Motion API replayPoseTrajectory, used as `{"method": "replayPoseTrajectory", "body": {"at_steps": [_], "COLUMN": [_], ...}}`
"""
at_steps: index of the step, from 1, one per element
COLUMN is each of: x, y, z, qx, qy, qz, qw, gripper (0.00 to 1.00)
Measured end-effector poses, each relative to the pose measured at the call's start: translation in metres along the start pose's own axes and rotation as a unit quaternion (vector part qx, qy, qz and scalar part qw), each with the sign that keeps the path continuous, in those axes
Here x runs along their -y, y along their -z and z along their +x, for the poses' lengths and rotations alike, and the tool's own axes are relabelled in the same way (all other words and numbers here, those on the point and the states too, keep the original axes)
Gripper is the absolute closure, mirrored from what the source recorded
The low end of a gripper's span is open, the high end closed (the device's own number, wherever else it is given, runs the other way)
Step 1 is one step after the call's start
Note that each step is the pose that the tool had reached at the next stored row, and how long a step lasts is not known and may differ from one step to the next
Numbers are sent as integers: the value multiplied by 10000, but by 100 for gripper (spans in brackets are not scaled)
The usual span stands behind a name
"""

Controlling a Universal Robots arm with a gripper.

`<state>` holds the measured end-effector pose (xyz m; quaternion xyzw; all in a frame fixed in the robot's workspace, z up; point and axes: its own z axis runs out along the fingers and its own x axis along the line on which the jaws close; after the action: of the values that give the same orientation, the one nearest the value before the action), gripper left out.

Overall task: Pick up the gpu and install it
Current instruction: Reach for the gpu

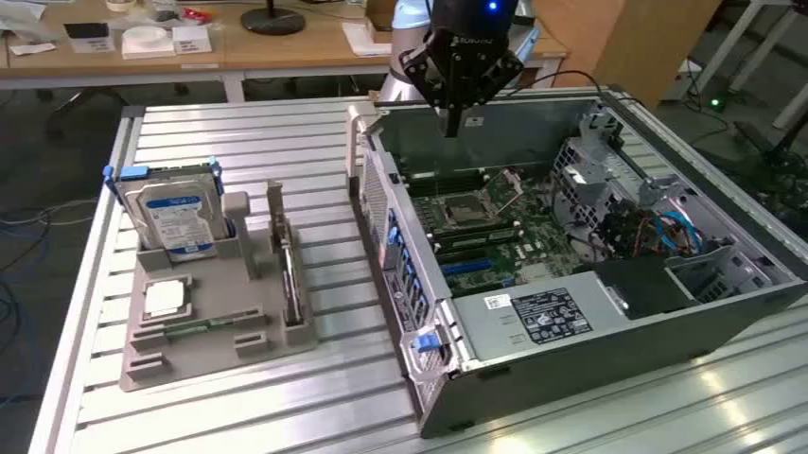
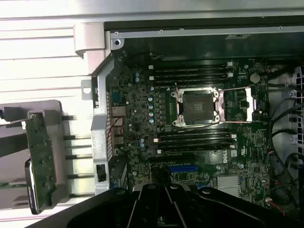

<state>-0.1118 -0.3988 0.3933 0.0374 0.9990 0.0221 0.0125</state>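
A: In the exterior view, where is the gripper (image 1: 449, 125)?

B: It hangs from the pale arm (image 1: 461, 47) above the far end of the open computer case (image 1: 606, 364). Its fingers are pressed together into a single point and grip no object.

A: And the gpu (image 1: 290, 274)?

B: It stands edge-on as a thin dark slab in the grey holder (image 1: 189, 361) on the slotted metal worktop (image 1: 227, 132). That is toward the exterior view's left of the case, well apart from the gripper. The gpu's slot is on the side of the holder nearest the case.

A: What else does the holder carry?

B: A blue-labelled hard drive (image 1: 177, 222) stands upright at its far end, and a square processor (image 1: 165, 298) lies flat nearer the front.

A: And inside the case?

B: The motherboard (image 1: 486, 232) lies flat on the case floor. The power supply (image 1: 543, 317), with its white and black labels, sits at the near end.

A: What does the wrist view show?

B: It looks straight down into the case. The gripper (image 2: 164, 192) shows as dark fingers drawn together over the motherboard (image 2: 137, 95). On the board there is a square socket (image 2: 197, 107) with black memory slots (image 2: 190, 73) in rows on two sides of it.

A: Is the gpu there too?

B: Yes, the gpu (image 2: 42, 156) stands outside the case's metal side wall (image 2: 99, 137), upright in the holder (image 2: 58, 123). Its green circuit board faces the camera, with a dark edge along one side. It is apart from the gripper.
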Motion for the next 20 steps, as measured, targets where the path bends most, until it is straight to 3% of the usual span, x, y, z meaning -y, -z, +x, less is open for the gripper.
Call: {"method": "replayPoseTrajectory", "body": {"at_steps": [20], "x": [11], "y": [4], "z": [153], "qx": [0], "qy": [0], "qz": [0], "qw": [10000], "gripper": [89]}}
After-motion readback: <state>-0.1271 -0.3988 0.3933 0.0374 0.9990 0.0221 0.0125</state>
